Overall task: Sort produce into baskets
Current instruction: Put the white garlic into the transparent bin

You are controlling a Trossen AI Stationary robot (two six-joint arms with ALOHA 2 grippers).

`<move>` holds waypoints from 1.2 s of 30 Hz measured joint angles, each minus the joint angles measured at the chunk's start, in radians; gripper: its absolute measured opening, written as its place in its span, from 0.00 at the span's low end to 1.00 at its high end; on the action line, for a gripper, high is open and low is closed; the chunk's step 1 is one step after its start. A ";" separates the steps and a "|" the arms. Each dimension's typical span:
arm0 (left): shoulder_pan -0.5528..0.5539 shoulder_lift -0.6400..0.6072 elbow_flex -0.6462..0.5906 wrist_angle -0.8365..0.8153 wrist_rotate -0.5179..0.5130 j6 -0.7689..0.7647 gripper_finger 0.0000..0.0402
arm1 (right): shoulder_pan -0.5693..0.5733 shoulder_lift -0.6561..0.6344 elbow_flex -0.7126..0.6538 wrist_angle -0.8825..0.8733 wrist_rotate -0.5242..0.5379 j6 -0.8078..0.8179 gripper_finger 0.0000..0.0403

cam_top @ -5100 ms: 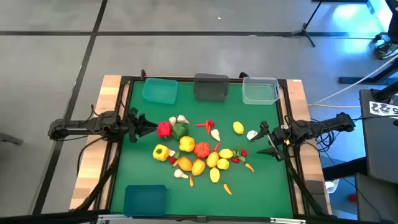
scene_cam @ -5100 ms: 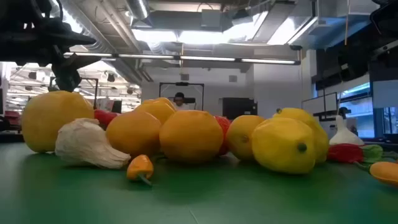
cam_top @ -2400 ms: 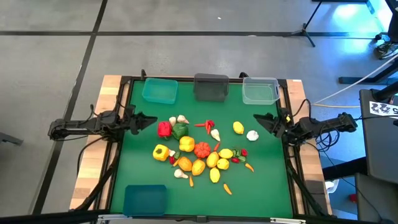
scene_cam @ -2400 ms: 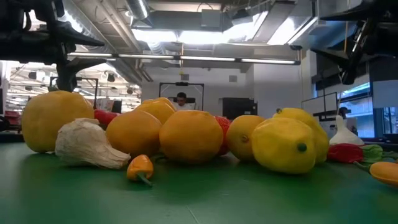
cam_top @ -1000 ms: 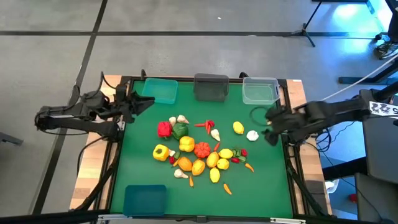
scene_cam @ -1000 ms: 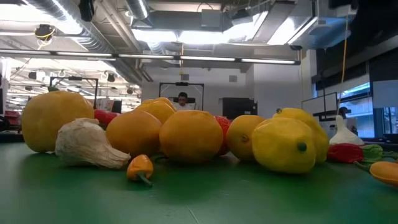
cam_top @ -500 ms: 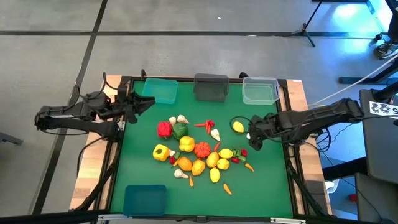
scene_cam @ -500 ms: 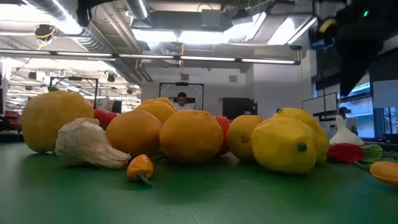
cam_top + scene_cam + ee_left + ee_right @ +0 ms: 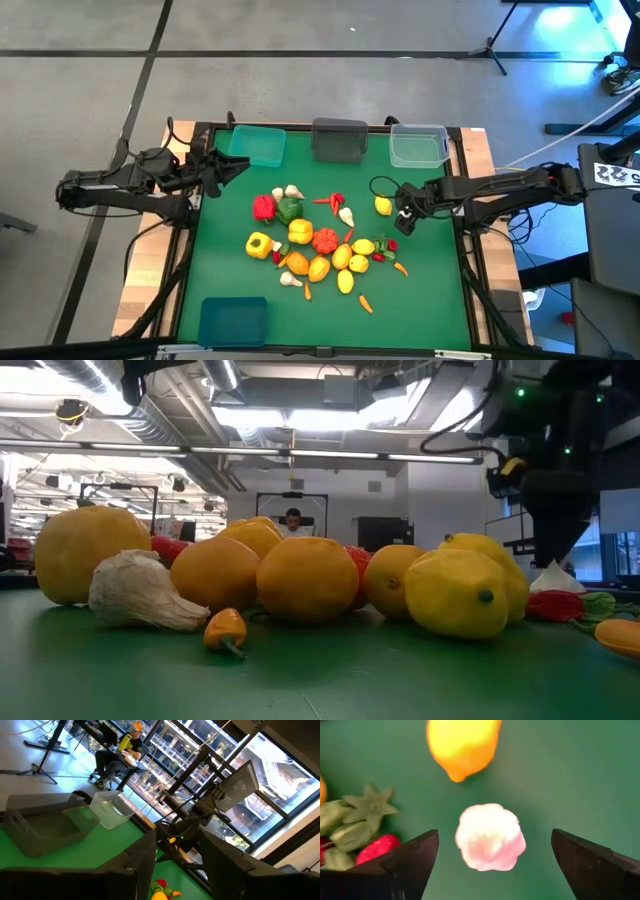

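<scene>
The white garlic bulb (image 9: 490,837) lies on the green counter (image 9: 430,290) toward its right side, just beside a lone lemon (image 9: 462,744) and near a red chilli (image 9: 376,850) with green leaves at the edge of the main heap of produce (image 9: 315,245). The right gripper (image 9: 404,220) hangs directly over the bulb with its fingers (image 9: 402,865) spread wide on either side and nothing held between them. The main risk is a poor grasp: the bulb is rounded and lumpy, so jaws closing off-centre could squeeze it out sideways and send it rolling into the lemon or the chilli. A descent that drifts could also catch the lemon, which sits close enough to be nudged or pinched along with the garlic. The left gripper (image 9: 225,170) waits partly open and empty at the counter's left edge, near the teal basket (image 9: 257,146); the grey basket (image 9: 340,140) and the clear basket (image 9: 418,146) stand along the far edge and the blue basket (image 9: 232,320) at the near left corner. Compared with a second ago, the right arm has come down lower over the garlic, and its jaws have opened fully, while the produce and the baskets lie as they did.
</scene>
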 joint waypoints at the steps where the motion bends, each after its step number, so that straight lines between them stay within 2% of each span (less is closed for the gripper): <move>1: 0.000 0.000 0.000 0.000 0.000 -0.009 0.37 | 0.001 0.000 -0.013 0.007 -0.001 0.000 0.95; 9: 0.000 0.000 0.000 0.001 0.000 -0.013 0.37 | 0.002 0.000 -0.125 0.136 0.006 0.021 0.95; 12: 0.000 0.000 0.000 0.000 0.000 -0.012 0.37 | 0.002 0.000 -0.151 0.135 0.043 0.060 0.93; 16: 0.000 0.000 0.000 0.001 0.000 -0.005 0.37 | 0.002 0.000 -0.166 0.144 0.057 0.077 0.79; 22: 0.000 0.000 0.000 0.000 0.001 -0.005 0.37 | 0.002 0.000 -0.166 0.178 0.050 0.074 0.50; 25: 0.000 0.000 0.000 -0.006 0.001 -0.005 0.37 | 0.002 0.000 -0.166 0.189 0.051 0.080 0.41; 29: 0.000 0.000 0.000 -0.026 0.001 -0.012 0.37 | 0.002 0.000 -0.154 0.185 0.048 0.104 0.41; 36: 0.000 0.000 0.000 -0.027 0.001 -0.002 0.37 | 0.002 0.000 -0.024 0.142 0.068 0.057 0.49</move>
